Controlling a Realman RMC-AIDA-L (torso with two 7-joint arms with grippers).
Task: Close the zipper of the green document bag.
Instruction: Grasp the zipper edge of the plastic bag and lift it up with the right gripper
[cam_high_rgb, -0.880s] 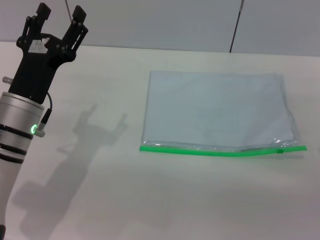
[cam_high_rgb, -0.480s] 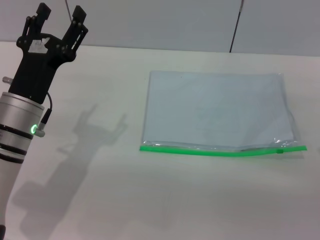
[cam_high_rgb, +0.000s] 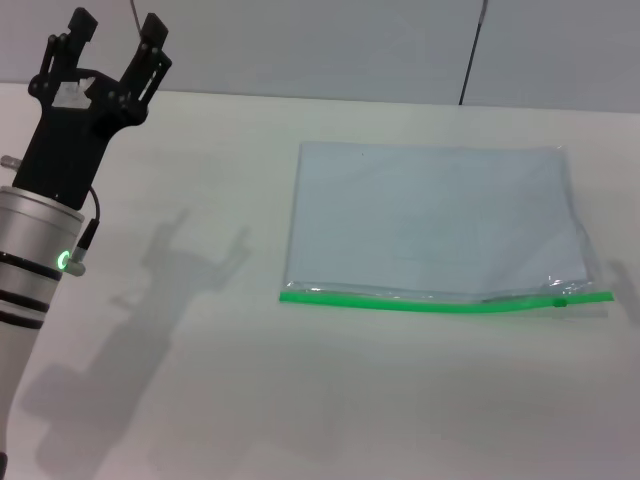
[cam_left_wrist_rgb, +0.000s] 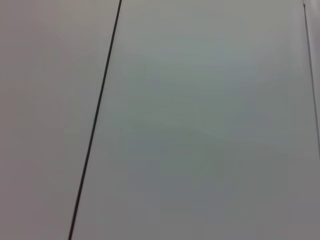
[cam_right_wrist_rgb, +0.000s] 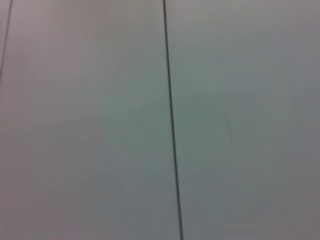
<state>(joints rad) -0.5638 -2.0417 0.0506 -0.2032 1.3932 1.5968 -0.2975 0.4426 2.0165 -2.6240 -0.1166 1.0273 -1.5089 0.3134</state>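
Observation:
The green document bag (cam_high_rgb: 435, 220), a flat translucent blue-grey pouch, lies on the white table (cam_high_rgb: 300, 400) right of centre in the head view. Its zipper (cam_high_rgb: 420, 302), a bright green strip, runs along the bag's near long edge, with the small green slider (cam_high_rgb: 562, 301) close to the strip's right end. My left gripper (cam_high_rgb: 115, 28) is raised at the far left, well away from the bag, pointing upward with its fingers open and nothing between them. The right gripper is out of view. Both wrist views show only a plain wall with dark seams.
A grey wall (cam_high_rgb: 320, 45) with thin dark vertical seams stands behind the table's far edge. The left arm's shadow (cam_high_rgb: 190, 260) falls on the table between the arm and the bag. A faint shadow (cam_high_rgb: 625, 280) touches the table at the right border.
The left arm has shifted very slightly left. A faint shadow has appeared at the table's right edge. The bag has not moved.

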